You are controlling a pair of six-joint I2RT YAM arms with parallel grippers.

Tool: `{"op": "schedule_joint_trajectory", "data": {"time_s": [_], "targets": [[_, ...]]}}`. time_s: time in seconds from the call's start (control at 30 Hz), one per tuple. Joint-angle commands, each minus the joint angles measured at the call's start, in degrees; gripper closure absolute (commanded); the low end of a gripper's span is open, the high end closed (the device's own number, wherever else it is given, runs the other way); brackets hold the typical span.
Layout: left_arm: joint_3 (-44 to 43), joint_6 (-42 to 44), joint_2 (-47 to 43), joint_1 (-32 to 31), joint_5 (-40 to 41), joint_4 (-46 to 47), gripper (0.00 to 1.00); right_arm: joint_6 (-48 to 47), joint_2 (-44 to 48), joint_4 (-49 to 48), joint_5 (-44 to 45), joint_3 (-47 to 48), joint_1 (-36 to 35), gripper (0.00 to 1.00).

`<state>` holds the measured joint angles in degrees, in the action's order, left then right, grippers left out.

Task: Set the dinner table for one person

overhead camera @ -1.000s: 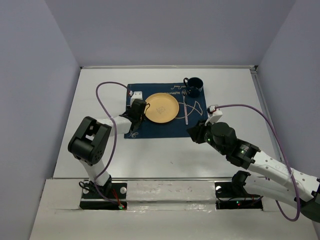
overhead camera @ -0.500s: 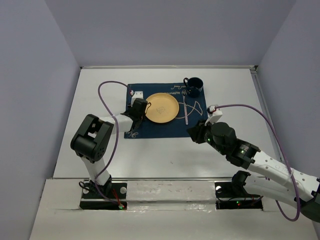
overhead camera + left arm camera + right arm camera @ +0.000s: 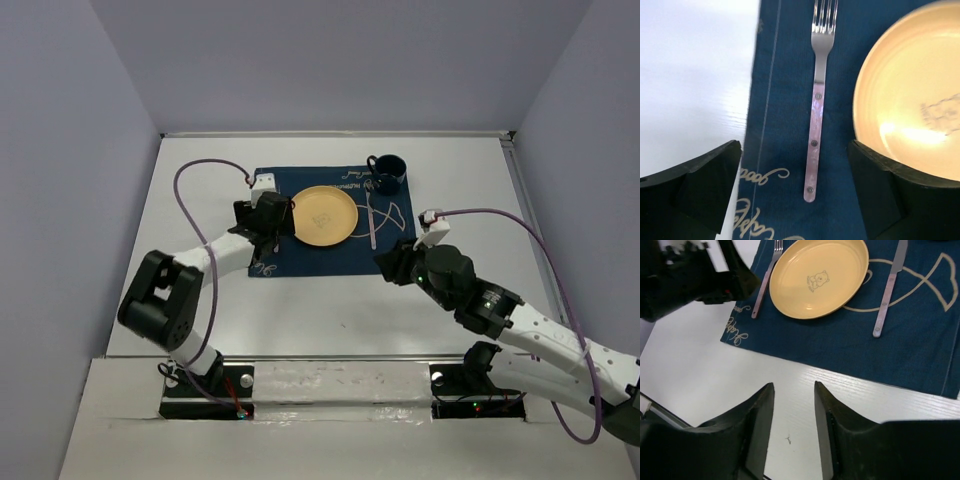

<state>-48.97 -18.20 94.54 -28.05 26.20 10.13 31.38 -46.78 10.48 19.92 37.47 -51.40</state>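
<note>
Dinner table (image 3: 330, 300): fork (image 3: 816, 115) lies between wide-apart left tool (image 3: 794, 148); right tool (image 3: 794, 386) apart, empty.

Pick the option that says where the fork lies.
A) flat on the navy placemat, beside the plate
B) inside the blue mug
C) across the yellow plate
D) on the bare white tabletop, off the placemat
A: the fork lies flat on the navy placemat, alongside the yellow plate, with a strip of cloth showing between them.
</note>
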Motion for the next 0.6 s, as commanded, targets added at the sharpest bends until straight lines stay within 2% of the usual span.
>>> {"op": "schedule_joint_trajectory", "data": {"time_s": [0.0, 0.03, 0.2, 0.33, 0.47, 0.57], "targets": [[1.0, -1.6, -13.9, -0.9, 4.4, 1.3, 0.01, -0.4, 3.7, -0.9, 4.8, 3.4, -0.2, 0.54], [1.5, -1.8, -17.9, -1.2, 4.1, 1.3, 0.01, -0.5, 4.4, -0.7, 5.6, 3.7, -0.2, 0.53], [2.7, -2.5, -30.8, -1.7, 0.2, 1.6, 0.01, -1.6, 7.5, 0.7, 8.0, 4.8, -0.2, 0.34], [3.6, -2.7, -42.7, -1.7, -8.5, 2.6, 0.01, -3.1, 11.2, 3.5, 13.0, 6.6, -0.2, 0.14], [2.8, -1.1, -49.9, -1.7, -16.8, 2.4, 0.01, -6.6, 16.7, 5.3, 18.6, 8.5, -0.2, 0.03], [1.1, 1.3, -53.3, -1.6, -19.7, 0.4, 0.01, -8.4, 22.3, 6.2, 24.5, 9.3, -0.2, 0.0]]}}
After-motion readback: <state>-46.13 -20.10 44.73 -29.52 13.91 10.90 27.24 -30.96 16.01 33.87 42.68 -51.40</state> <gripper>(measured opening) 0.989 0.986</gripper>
